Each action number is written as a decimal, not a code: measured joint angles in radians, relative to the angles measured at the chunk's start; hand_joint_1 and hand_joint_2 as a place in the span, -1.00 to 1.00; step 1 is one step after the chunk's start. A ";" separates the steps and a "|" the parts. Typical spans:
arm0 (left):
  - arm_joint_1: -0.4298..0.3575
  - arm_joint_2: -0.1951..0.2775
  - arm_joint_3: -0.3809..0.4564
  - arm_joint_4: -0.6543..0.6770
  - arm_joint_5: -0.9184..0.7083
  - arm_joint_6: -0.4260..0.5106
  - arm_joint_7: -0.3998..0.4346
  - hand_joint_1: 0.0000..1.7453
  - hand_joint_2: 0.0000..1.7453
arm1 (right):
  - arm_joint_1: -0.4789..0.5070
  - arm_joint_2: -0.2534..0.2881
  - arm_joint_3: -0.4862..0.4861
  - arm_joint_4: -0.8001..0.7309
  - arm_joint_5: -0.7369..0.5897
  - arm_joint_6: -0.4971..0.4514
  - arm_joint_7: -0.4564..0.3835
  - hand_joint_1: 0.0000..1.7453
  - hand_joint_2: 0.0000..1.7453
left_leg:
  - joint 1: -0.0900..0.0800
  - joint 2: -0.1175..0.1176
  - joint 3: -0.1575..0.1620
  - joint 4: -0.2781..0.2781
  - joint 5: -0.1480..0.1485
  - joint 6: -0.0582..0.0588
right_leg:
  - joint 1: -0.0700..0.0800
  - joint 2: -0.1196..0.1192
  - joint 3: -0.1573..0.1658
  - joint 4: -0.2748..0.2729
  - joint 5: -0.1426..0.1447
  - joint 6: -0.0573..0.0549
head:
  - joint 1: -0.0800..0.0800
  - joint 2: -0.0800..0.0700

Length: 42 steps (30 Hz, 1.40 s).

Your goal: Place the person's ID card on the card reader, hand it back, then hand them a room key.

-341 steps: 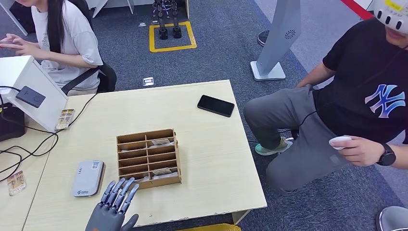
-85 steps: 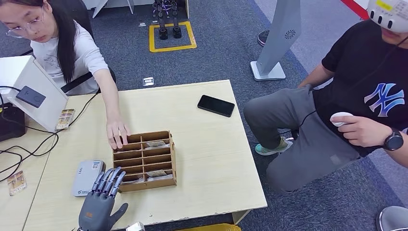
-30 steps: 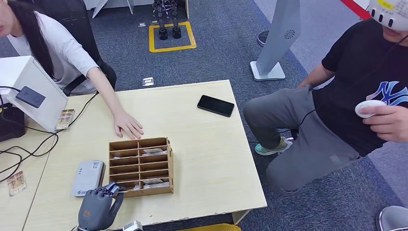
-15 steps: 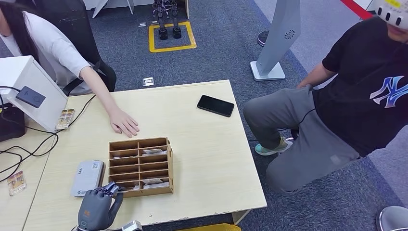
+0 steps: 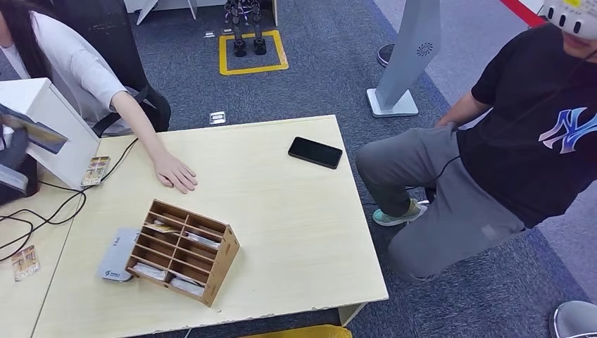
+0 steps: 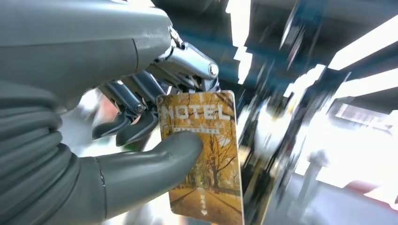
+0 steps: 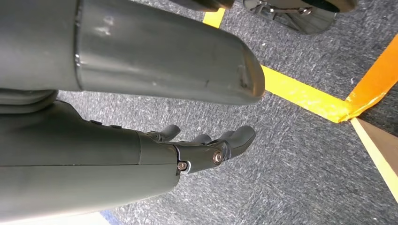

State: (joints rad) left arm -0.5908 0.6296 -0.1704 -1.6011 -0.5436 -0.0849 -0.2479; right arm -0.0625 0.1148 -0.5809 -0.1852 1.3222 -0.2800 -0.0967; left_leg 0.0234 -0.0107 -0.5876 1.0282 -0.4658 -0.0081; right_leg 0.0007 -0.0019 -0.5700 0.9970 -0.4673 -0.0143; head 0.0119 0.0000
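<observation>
While the wooden card rack (image 5: 182, 251) sits tilted and askew on the table (image 5: 296, 232), partly over the grey card reader (image 5: 112, 255), a person's hand (image 5: 174, 172) lies flat nearby. At the left wrist, the left hand (image 6: 141, 117) pinches a motel room key (image 6: 202, 154) between thumb and fingers. The right hand (image 7: 206, 145) hangs over carpet, fingers loosely extended, holding nothing.

The room key card (image 6: 202, 154) is a rectangular card printed with an avenue of golden autumn trees and the word "MOTEL" in pale letters across one short end. It is pinched in the left hand (image 6: 141, 117), the thumb pressed on its printed face. The card reader (image 5: 115, 255) is a flat pale grey box lying on the table, partly under the tilted wooden card rack (image 5: 182, 251), which holds several more cards in its slots.
</observation>
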 joint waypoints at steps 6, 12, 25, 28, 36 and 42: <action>-0.226 0.047 -0.013 0.000 0.031 -0.028 0.039 1.00 1.00 | -0.001 0.000 0.000 0.000 0.013 0.000 -0.001 -1.00 -1.00 | -0.003 0.012 0.002 0.000 0.000 0.000 | -0.002 0.012 -0.003 0.000 0.003 0.002 | -0.001 0.000; -0.354 0.053 -0.049 0.017 0.049 -0.046 0.090 1.00 1.00 | -0.002 0.000 0.000 -0.002 0.016 0.000 0.002 -1.00 -1.00 | -0.002 0.011 -0.002 0.000 0.000 0.000 | -0.003 0.011 -0.006 0.000 0.003 0.002 | -0.001 0.000; -0.428 0.046 -0.143 0.143 -0.084 0.042 0.128 1.00 1.00 | -0.002 0.005 0.000 -0.002 0.031 0.011 0.010 -1.00 -1.00 | -0.003 0.011 -0.001 0.000 0.000 0.000 | -0.003 0.012 -0.006 0.001 0.003 0.002 | -0.001 0.000; -0.431 0.038 -0.160 0.190 -0.142 0.079 0.131 1.00 1.00 | -0.002 0.005 0.000 -0.002 0.034 0.012 0.006 -1.00 -1.00 | -0.003 0.011 -0.001 0.000 0.000 0.000 | -0.003 0.012 -0.006 0.001 0.003 0.002 | -0.001 0.000; -0.432 0.001 -0.192 0.378 -0.315 0.205 0.138 1.00 1.00 | -0.002 0.008 0.000 -0.002 0.051 0.017 0.004 -1.00 -1.00 | -0.003 0.011 -0.001 0.000 0.000 0.000 | -0.003 0.012 -0.006 0.001 0.003 0.002 | -0.001 0.000; -0.430 -0.025 -0.202 0.506 -0.376 0.256 0.120 0.90 1.00 | -0.003 0.008 0.000 -0.002 0.053 0.022 -0.001 -1.00 -1.00 | -0.003 0.011 -0.001 0.000 0.000 0.000 | -0.003 0.012 -0.006 0.001 0.003 0.002 | -0.001 0.000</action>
State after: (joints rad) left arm -1.0207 0.6050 -0.3725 -1.0954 -0.9199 0.1714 -0.1281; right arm -0.0656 0.1228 -0.5810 -0.1869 1.3751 -0.2581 -0.0974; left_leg 0.0208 0.0006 -0.5888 1.0285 -0.4656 -0.0079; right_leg -0.0025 0.0101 -0.5763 0.9982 -0.4642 -0.0125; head 0.0105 0.0000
